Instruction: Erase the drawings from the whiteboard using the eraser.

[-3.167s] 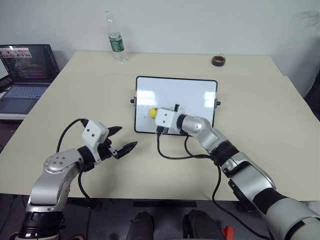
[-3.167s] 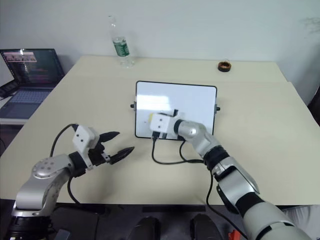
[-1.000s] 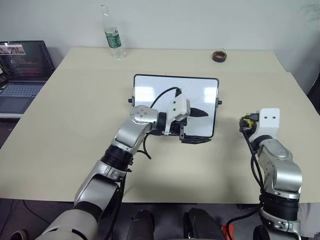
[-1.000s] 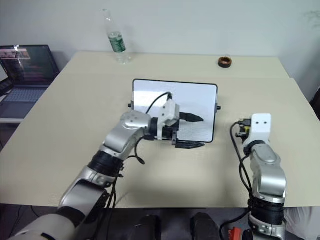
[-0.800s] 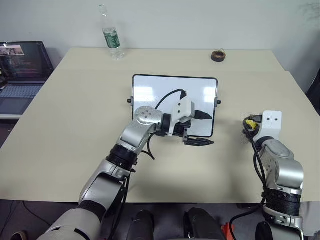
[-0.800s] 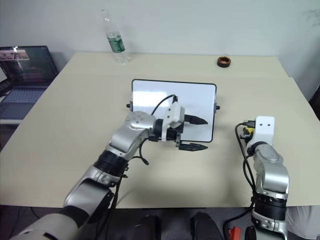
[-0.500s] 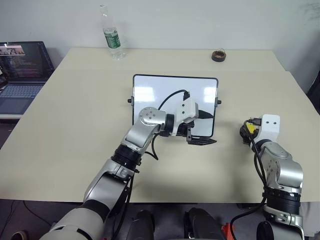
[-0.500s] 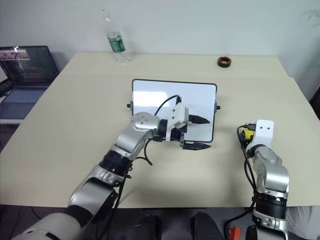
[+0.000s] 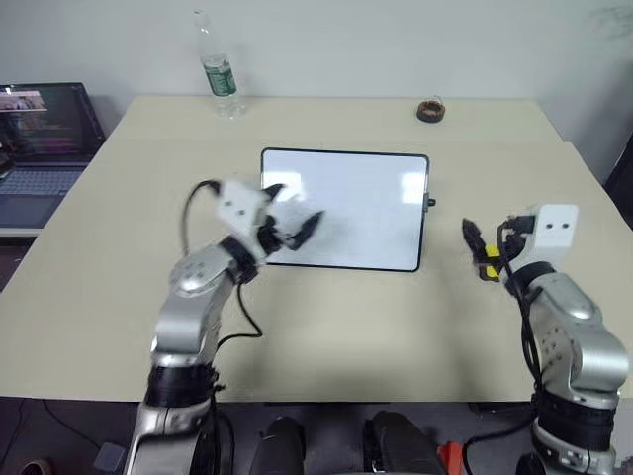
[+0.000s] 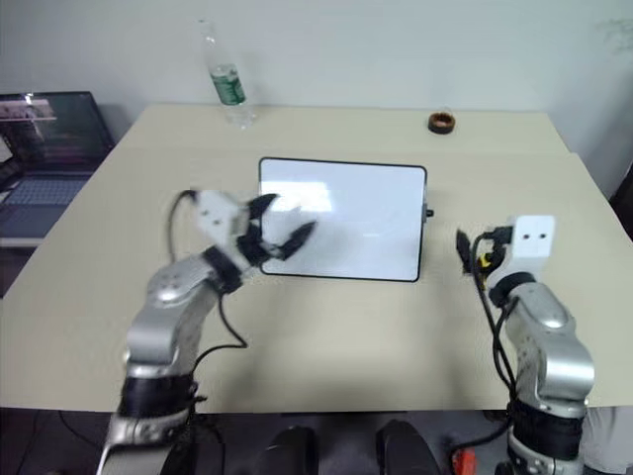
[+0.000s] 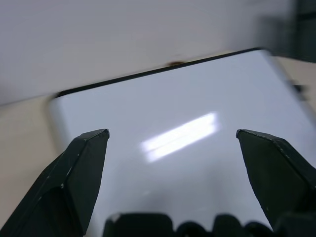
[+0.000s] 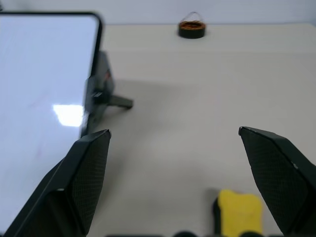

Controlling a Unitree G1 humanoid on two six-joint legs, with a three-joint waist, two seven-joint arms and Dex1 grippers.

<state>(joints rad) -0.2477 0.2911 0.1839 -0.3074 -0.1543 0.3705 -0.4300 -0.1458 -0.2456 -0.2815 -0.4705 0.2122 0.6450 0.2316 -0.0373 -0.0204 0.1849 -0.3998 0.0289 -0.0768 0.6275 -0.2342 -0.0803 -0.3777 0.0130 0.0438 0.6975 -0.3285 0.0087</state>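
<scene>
Swung back off the whiteboard [image 9: 346, 208], left gripper [image 9: 290, 220] hovers spread, right gripper [image 12: 182, 185] released above the eraser [image 12: 239, 211].

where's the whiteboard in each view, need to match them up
left eye view: whiteboard at table centre, between the arms.
right eye view: same, table centre.
left wrist view: ahead of the left gripper, spanning both fingers.
right wrist view: past one finger of the right gripper, opposite the eraser.
Landmark: brown ring beyond the board's far corner.
</scene>
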